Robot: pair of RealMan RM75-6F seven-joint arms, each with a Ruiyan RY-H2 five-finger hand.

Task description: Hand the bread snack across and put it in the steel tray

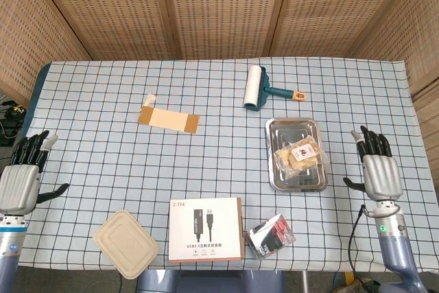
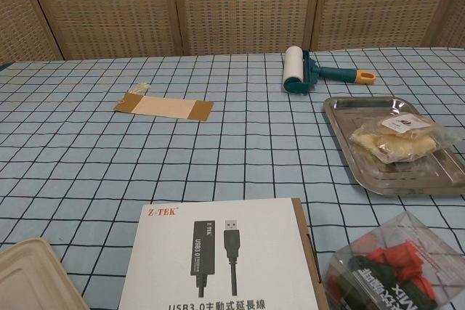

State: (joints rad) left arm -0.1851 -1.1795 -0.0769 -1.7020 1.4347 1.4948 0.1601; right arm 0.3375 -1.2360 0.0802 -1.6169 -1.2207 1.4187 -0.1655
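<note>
Blue-checked tablecloth (image 1: pixel 206 162), silver steel tray (image 1: pixel 274 175), teal-handled white lint roller (image 1: pixel 255 87).

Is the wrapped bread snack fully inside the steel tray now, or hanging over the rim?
Inside, except for the wrapper's edge. The clear-wrapped bread snack lies on the rectangular steel tray's floor, with its wrapper's edge over the right rim in both views.
</note>
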